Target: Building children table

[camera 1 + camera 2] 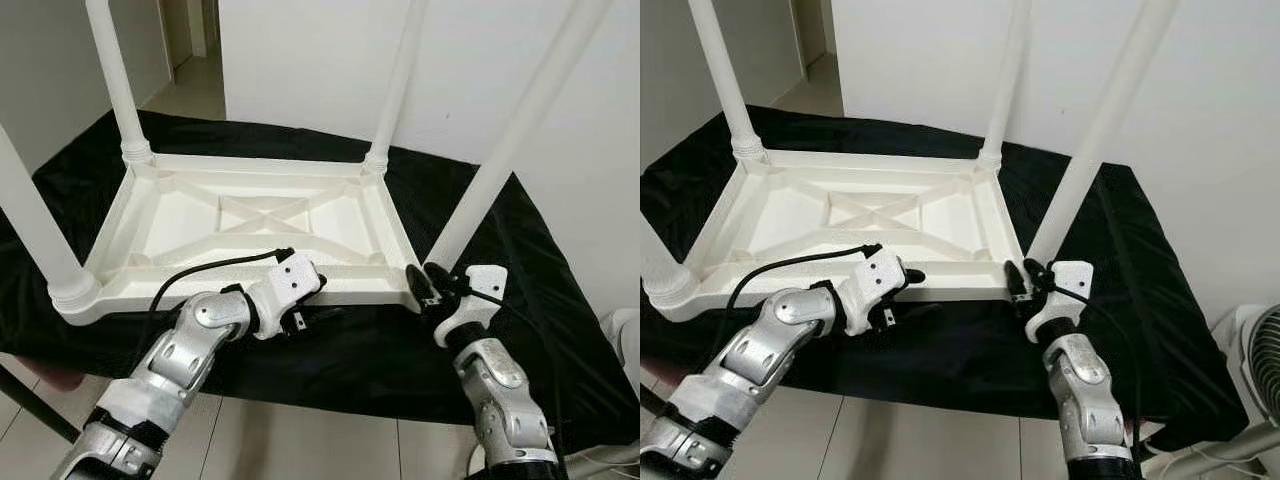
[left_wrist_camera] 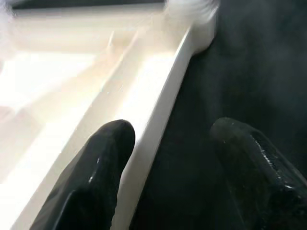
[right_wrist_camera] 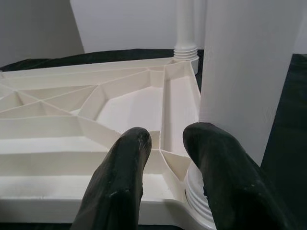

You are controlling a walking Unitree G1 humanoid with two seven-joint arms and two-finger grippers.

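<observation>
A white plastic children's table [image 1: 352,285] lies upside down on a black cloth [image 1: 470,200], its ribbed underside facing up. Legs stand up from its corners: far left [image 1: 115,70], far right [image 1: 400,80], near right [image 1: 520,130], near left [image 1: 30,220]. My left gripper [image 1: 300,305] is at the middle of the near rim, open, with one finger [image 2: 103,158] inside the rim and the other [image 2: 249,153] outside over the cloth. My right gripper [image 1: 424,284] is at the near right corner, beside the base of that leg [image 3: 249,72], fingers a little apart over the corner ribs.
The cloth covers a low platform whose front edge runs just below my arms, with tiled floor [image 1: 300,440] under it. A white wall [image 1: 480,60] stands close behind the table. A white fan [image 1: 1255,350] stands at the right. A doorway [image 1: 190,40] opens at the far left.
</observation>
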